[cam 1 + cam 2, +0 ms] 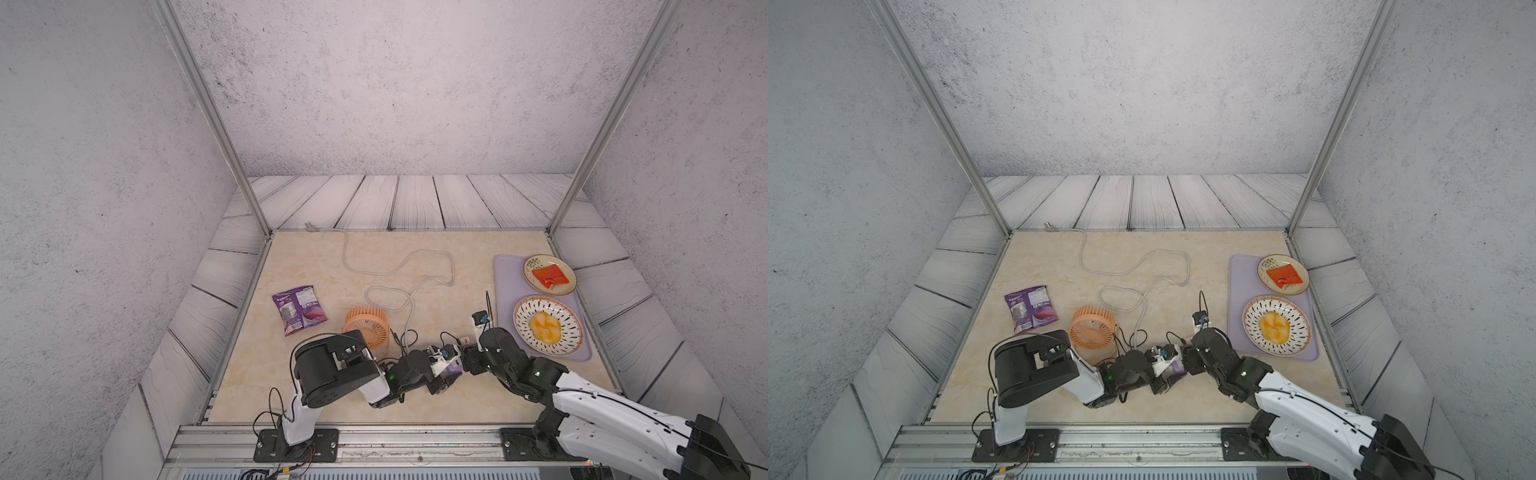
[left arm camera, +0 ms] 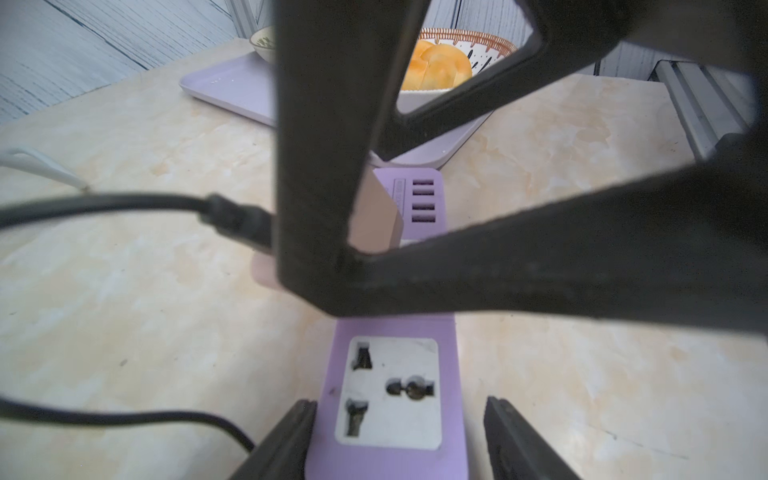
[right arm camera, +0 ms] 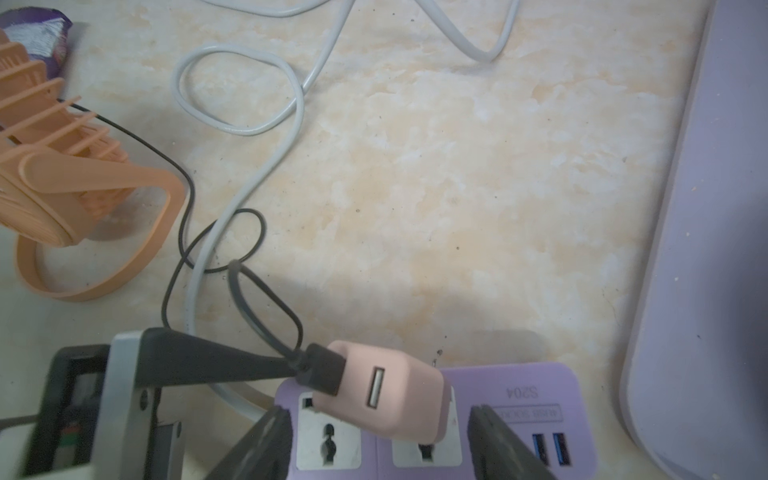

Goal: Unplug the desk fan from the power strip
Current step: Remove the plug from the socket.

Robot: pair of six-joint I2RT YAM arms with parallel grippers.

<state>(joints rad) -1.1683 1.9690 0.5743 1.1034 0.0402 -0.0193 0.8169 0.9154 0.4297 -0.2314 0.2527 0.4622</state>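
Top views, item one: the fan (image 1: pixel 365 328) stands mid-table between the bag (image 1: pixel 299 309) and the strip (image 1: pixel 452 369). I see the strip in both top views only as a purple sliver near the front, covered where the left arm (image 1: pixel 332 370) and right arm (image 1: pixel 582 395) meet. Its grey cable (image 1: pixel 399 270) loops toward the back. The tray (image 1: pixel 500 270) lies to the right, carrying a bowl (image 1: pixel 569 328) and a plate (image 1: pixel 536 264). Right wrist view: the pink adapter (image 3: pixel 395 395) sits tilted on the strip over a socket, with the black cord (image 3: pixel 183 232) running from it to the fan. I cannot tell whether its pins are seated. The right gripper (image 3: pixel 378 449) flanks the adapter, jaws spread, a gap on each side. Left wrist view: the left gripper (image 2: pixel 399 436) straddles the strip's socket end, jaws spread, one finger at its edge and the other just clear. The adapter shows half hidden behind the right gripper's fingers (image 2: pixel 316 166).
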